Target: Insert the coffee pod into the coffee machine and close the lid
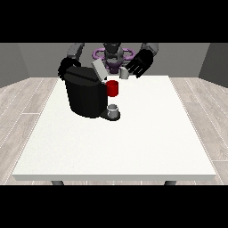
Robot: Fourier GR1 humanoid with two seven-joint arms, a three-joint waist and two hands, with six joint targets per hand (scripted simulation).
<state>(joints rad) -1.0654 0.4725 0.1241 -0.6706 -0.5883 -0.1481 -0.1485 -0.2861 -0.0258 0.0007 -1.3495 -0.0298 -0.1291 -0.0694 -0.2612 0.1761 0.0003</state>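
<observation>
A black coffee machine (84,95) stands on the left half of the white table (133,142). Its grey lid (98,69) is tilted up and open. Below the lid sits a red pod holder (113,88). A small grey cup (114,110) rests on the machine's base. The hand at the view's right (140,63) holds a light grey coffee pod (124,74) in its fingertips, just right of and slightly above the red holder. The hand at the view's left (66,67) is behind the machine's top left corner and partly hidden by it.
The table's near edge (116,177) runs along the bottom, with wooden floor around it. The robot's torso (113,53) is behind the machine at the far edge.
</observation>
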